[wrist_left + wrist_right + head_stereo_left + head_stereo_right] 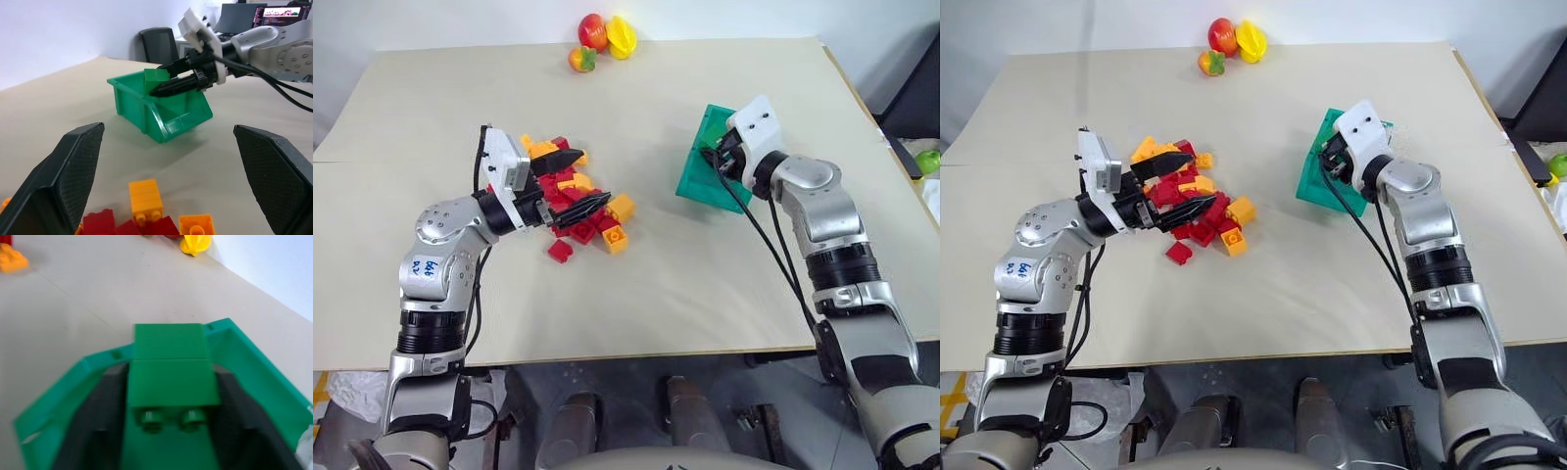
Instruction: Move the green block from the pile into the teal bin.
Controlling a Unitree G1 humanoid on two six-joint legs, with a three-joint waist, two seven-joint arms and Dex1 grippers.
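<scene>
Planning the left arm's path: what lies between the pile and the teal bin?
Nothing: in the left eye view, bare table separates the pile from the teal bin. The left wrist view shows the same.

Work surface: a desk point(705, 294) with a pale beige top, matte, evenly lit, with a faint seam running across its left part. Beyond its far edge stands a plain white wall point(460, 20). Toy fruit point(604, 41) lies at the far edge of the desk. Below the near edge, grey floor point(636, 377) is visible. In the left wrist view, a dark office chair point(157, 44) stands behind the desk, and a lit monitor point(281, 12) sits further back.
</scene>
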